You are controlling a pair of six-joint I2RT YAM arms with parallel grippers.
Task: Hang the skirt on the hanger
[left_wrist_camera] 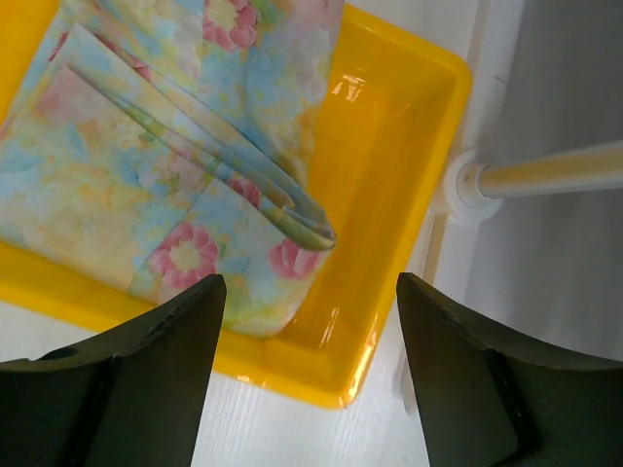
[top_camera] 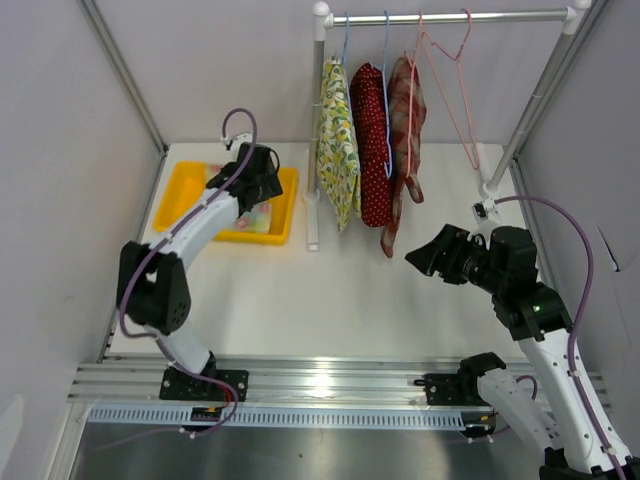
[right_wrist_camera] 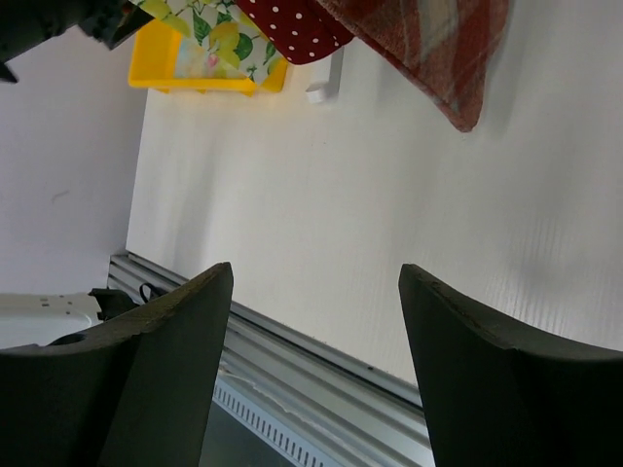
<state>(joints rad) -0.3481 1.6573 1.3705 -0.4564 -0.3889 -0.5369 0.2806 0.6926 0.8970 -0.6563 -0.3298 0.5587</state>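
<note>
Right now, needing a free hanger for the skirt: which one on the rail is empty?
The pink hanger farthest right; the other three carry garments.

The tray (top_camera: 178, 176) is sitting at the table's (top_camera: 400, 300) back left with the folded skirt (left_wrist_camera: 127, 165) lying in it, while to its right the rack (top_camera: 500, 16) is standing, three garments (top_camera: 375, 140) hanging side by side on its rail, a bare hanger (top_camera: 450, 97) hanging just right of them.
</note>
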